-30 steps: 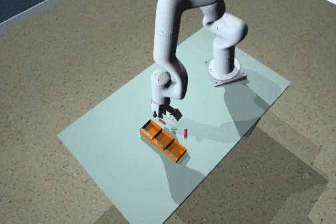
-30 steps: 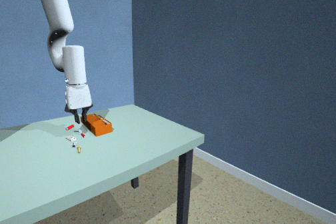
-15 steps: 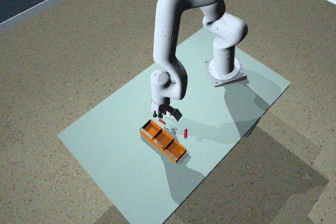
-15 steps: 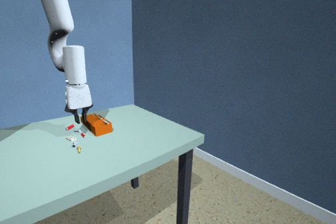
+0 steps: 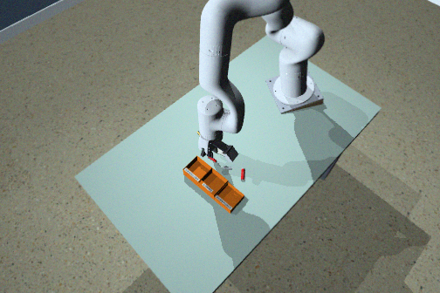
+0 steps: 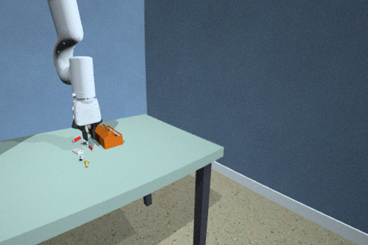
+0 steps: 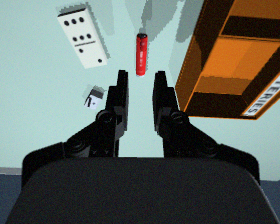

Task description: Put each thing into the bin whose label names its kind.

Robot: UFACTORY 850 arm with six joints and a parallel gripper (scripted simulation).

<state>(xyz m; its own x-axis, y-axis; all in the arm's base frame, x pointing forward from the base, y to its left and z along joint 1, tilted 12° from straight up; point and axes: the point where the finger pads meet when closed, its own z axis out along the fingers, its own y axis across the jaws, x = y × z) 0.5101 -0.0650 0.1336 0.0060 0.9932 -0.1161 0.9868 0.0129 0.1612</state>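
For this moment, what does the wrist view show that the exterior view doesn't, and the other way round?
Only the wrist view shows the domino's pips, part of a bin label ending in "TERIES", and the bare gap between the partly closed fingers.

Only the exterior view shows a second red cylinder, a small gold piece, the arm's white links and the table's edge.

Both show the gripper, a red cylinder beyond its tips, the orange bins and a small grey-white piece.

Top view: high, distant, looking obliquely down on the whole bench (image 5: 144,207). Exterior view: low side position, facing the blue walls, mid-distance. Wrist view: close, looking down past the jaws. All three share the orange bins (image 5: 212,183) (image 6: 107,137) (image 7: 226,60) beside the jaws.
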